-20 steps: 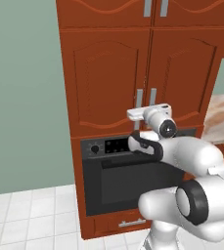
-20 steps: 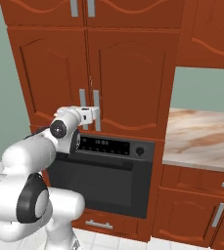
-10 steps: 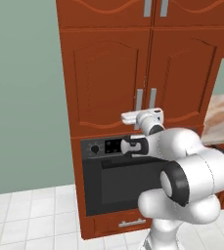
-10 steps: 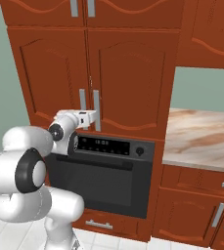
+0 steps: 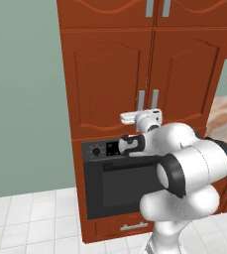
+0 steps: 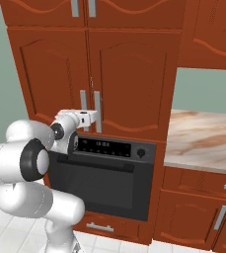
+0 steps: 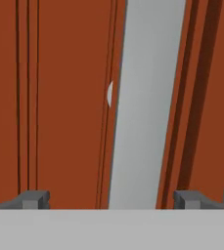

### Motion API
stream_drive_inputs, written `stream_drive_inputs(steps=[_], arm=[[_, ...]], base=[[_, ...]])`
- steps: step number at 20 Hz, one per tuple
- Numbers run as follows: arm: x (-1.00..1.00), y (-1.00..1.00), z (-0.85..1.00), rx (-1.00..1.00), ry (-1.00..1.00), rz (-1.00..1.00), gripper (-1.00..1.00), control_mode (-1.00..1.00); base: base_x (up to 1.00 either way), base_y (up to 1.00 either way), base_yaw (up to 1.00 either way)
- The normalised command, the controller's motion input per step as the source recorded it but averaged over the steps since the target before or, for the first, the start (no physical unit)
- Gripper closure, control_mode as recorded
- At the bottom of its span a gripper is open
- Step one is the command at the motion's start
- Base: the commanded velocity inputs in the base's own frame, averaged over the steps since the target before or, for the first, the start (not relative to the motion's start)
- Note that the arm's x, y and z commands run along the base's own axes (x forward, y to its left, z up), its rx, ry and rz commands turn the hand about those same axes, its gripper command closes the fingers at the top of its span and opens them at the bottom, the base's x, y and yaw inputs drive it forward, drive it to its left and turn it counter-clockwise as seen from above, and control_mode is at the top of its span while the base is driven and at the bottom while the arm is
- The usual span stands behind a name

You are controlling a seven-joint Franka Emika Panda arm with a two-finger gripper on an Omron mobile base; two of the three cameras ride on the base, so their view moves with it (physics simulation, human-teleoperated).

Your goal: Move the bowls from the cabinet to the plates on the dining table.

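Two closed doors on the cabinet [image 5: 135, 74], gripper [image 7: 111, 199] right at the left door's silver bar handle [image 7: 143, 102], jaws spread wide, handle between the fingertips [image 7: 34, 199], nothing grasped. Black oven [image 6: 102, 180] below.

The arm's elbow has swung further left and higher across the oven [image 5: 120, 183] front. The gripper [image 5: 141, 118] has closed in on the cabinet [image 5: 135, 64] doors, now at the left door's handle [image 7: 145, 102], with its jaws unchanged, wide apart.
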Motion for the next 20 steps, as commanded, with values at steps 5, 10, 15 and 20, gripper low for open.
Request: stream_drive_inputs(steps=[5,10,15,20], arm=[[0.50,0.00,-0.11,0.00,0.00,0.00,-1.00,-1.00],[0.53,0.00,-0.17,0.00,0.00,0.00,-1.00,-1.00],[0.47,-0.03,-0.18,0.00,0.00,0.00,-1.00,-1.00],[0.13,0.00,-0.03,0.00,0.00,0.00,1.00,-1.00]], base=[[0.00,0.00,0.00],[0.00,0.00,0.00],[0.00,0.00,0.00],[0.00,0.00,0.00]])
